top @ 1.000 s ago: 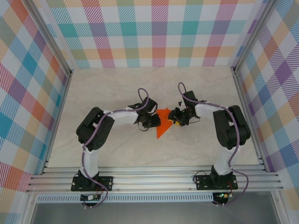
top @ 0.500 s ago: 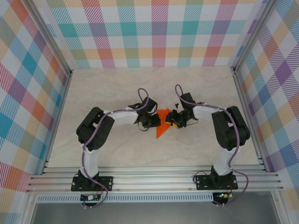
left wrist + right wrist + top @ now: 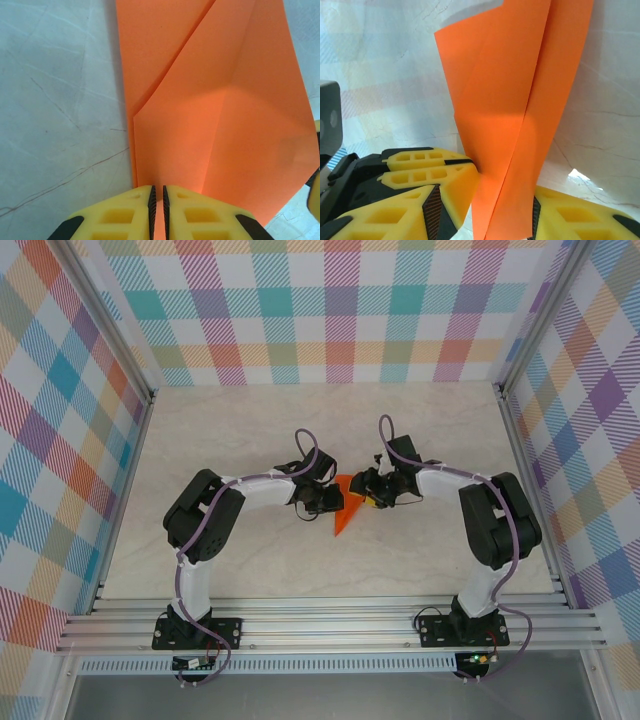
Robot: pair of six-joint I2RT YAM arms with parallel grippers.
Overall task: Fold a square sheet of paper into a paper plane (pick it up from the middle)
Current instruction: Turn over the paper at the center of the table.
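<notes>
Compared with one second earlier, the right gripper (image 3: 368, 494) has shifted left toward the left gripper (image 3: 328, 502). Its arm's elbow has swung slightly outward, and the paper plane (image 3: 343, 518) between the grippers looks narrower from above.

Plaid walls (image 3: 340, 310) enclose three sides of a pale marbled table (image 3: 250, 440). An aluminium rail (image 3: 330, 625) along the near edge carries both bases. The left arm (image 3: 205, 515) and the right arm (image 3: 495, 515) each bend inward, so the two grippers meet near the middle of the table, close together.

The paper plane is a bright orange, partly folded long triangle. Its sharp tip points toward the near edge and its wide end lies between the grippers. In the left wrist view the paper plane (image 3: 200, 100) shows a diagonal fold edge and overlapping layers.

The left gripper (image 3: 157, 192) is pressed closed on the edge of the paper plane. A thin strip of orange shows in the slit between its yellow fingers (image 3: 200, 220).

In the right wrist view the paper plane (image 3: 520, 75) stands nearly upright inside the right gripper (image 3: 486, 200), whose jaws are spread apart. The folded edge rests against one black pad (image 3: 536, 215), while the opposite pad (image 3: 434, 210) stands clear of it. The left gripper's clamped fingers (image 3: 430, 167) touch the paper plane just beside that opposite pad.
</notes>
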